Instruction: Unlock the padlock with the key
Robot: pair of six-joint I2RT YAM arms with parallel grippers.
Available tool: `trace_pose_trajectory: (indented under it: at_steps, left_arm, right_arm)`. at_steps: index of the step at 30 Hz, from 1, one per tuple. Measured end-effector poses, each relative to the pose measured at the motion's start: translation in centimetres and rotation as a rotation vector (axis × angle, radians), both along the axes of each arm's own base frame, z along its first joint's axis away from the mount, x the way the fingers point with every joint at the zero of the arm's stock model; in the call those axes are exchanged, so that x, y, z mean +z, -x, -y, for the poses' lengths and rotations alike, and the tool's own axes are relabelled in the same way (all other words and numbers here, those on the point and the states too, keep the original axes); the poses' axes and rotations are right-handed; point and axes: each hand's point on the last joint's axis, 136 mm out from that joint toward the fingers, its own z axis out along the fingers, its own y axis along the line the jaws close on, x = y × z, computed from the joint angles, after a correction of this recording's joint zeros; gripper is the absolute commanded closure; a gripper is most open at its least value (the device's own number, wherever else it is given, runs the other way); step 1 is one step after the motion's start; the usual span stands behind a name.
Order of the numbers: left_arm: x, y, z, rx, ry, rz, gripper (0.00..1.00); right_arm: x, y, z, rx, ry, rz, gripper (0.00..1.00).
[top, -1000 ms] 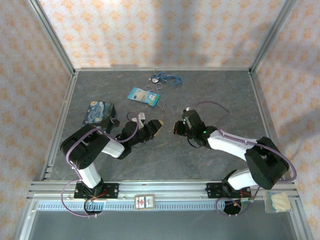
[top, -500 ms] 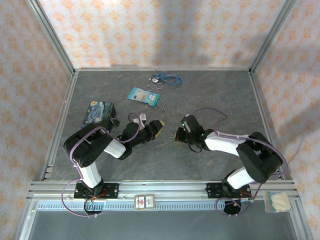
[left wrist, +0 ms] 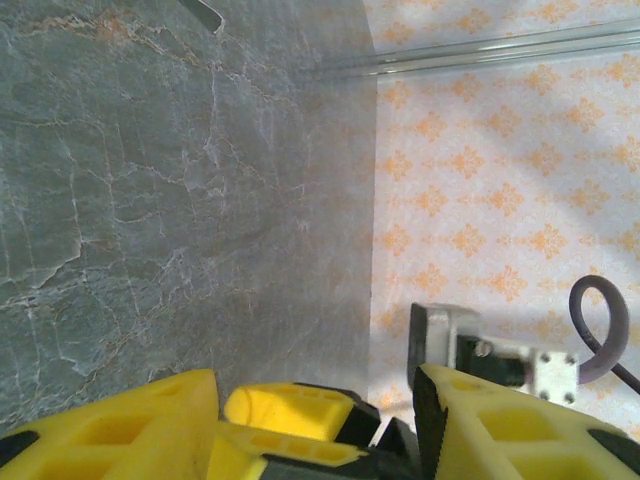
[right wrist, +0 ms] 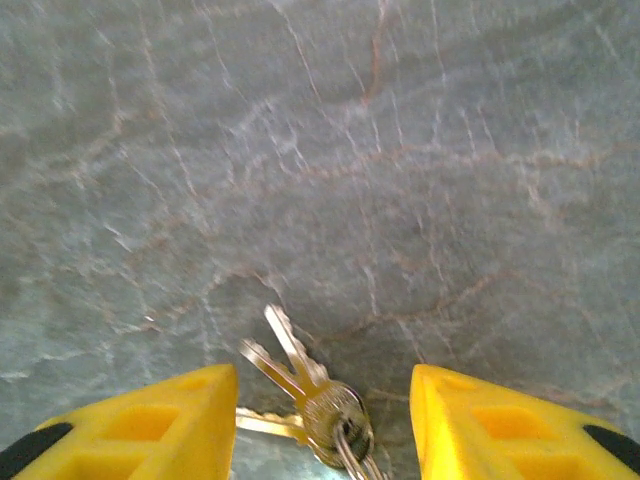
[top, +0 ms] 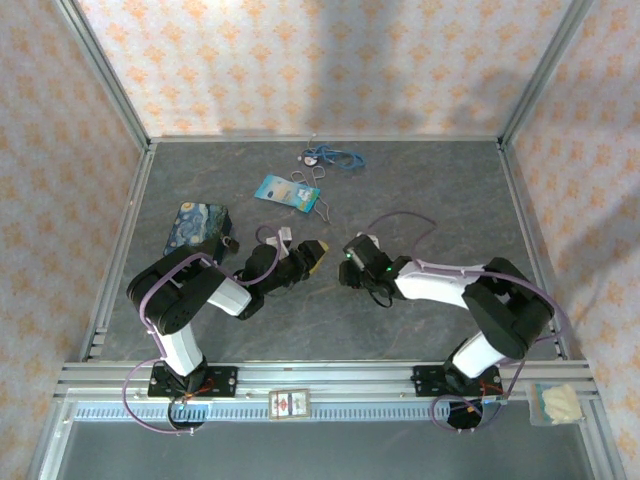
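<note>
Key (right wrist: 300, 385) lies on the bench (right wrist: 420, 150) between spread right fingers (right wrist: 140, 420), not grabbed yet. Left fingers (left wrist: 110, 420) are spread too. All the unlocking is left.

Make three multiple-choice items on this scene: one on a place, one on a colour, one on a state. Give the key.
1. Where do the keys lie?
A. On the blue box
B. On the table, between the right gripper's fingers
C. Against the back wall

2. What colour are those fingers?
A. Yellow
B. Red
C. White

3. What state is the right gripper in?
A. Shut on the keys
B. Shut on nothing
C. Open

Answers:
1 B: the right wrist view shows the keys flat on the grey table in the gap between the fingers.
2 A: both fingers are plainly yellow.
3 C: the fingers stand wide apart on either side of the keys.
</note>
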Motion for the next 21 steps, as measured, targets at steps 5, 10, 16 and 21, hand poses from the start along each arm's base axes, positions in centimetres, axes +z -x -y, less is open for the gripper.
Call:
trace_pose_trajectory:
  at_steps: [5, 10, 16, 21]
  left_arm:
    - [0.5, -0.1, -0.1, 0.006, 0.0, 0.016, 0.47]
    - [0.5, -0.1, -0.1, 0.006, -0.001, 0.015, 0.47]
    - [1.0, -0.4, -0.6, 0.021, -0.012, 0.031, 0.47]
    - [1.2, -1.0, -1.3, 0.044, -0.011, 0.037, 0.47]
  right_arm:
    - [-0.1, 0.0, 0.1, -0.003, 0.03, 0.01, 0.54]
    - [-0.6, -0.4, 0.4, -0.014, 0.102, -0.006, 0.57]
    - [-0.8, -0.4, 0.3, -0.006, 0.186, -0.012, 0.59]
    - [-0.9, -0.6, 1.1, -0.019, 0.233, -0.002, 0.87]
